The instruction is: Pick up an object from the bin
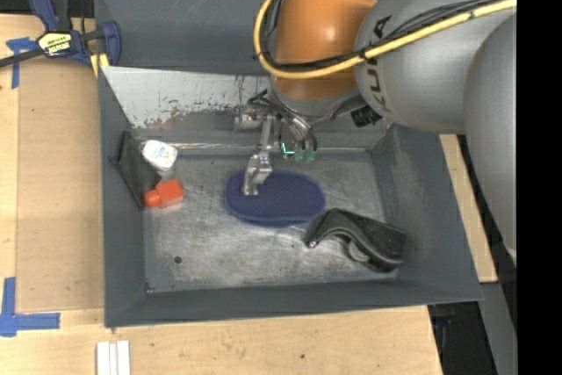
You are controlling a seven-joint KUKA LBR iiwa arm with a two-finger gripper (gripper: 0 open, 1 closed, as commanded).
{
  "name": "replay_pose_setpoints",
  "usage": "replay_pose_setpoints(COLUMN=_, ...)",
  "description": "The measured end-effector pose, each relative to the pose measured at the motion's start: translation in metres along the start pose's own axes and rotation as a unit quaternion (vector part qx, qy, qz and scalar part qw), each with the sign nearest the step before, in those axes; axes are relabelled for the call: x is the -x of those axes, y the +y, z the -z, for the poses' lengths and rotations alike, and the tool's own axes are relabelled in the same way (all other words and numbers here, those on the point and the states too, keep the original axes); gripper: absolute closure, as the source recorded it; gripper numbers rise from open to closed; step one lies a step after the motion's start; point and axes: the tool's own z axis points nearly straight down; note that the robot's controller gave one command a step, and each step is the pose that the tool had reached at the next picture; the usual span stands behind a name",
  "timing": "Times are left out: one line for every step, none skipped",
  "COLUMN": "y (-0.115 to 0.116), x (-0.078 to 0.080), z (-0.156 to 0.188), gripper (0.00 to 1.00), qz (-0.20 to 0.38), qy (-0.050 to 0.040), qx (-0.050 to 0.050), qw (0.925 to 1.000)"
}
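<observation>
My gripper (255,180) hangs under the orange wrist cover in the middle of the bin, its tip at the upper left edge of a flat dark blue oval pad (283,198). Only one fingertip shows plainly against the pad. Right of the pad, toward the bin's front, lies a black curved handle-like tool (362,238).
At the left wall lie a black bar-shaped thing (133,168), a small white oval object (160,154) and a small orange-red block (164,193). The arm's bulk covers the back right of the bin.
</observation>
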Motion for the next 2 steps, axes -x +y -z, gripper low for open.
replay_pose_setpoints(y=-0.0231, x=-0.0351, z=-0.0980, gripper=0.00, qz=0.011, qy=-0.0083, qx=0.002, qw=0.9999)
replay_pose_setpoints(y=-0.0233, x=-0.0319, z=-0.0934, gripper=1.00, qz=0.012, qy=-0.0120, qx=0.002, qw=0.9999)
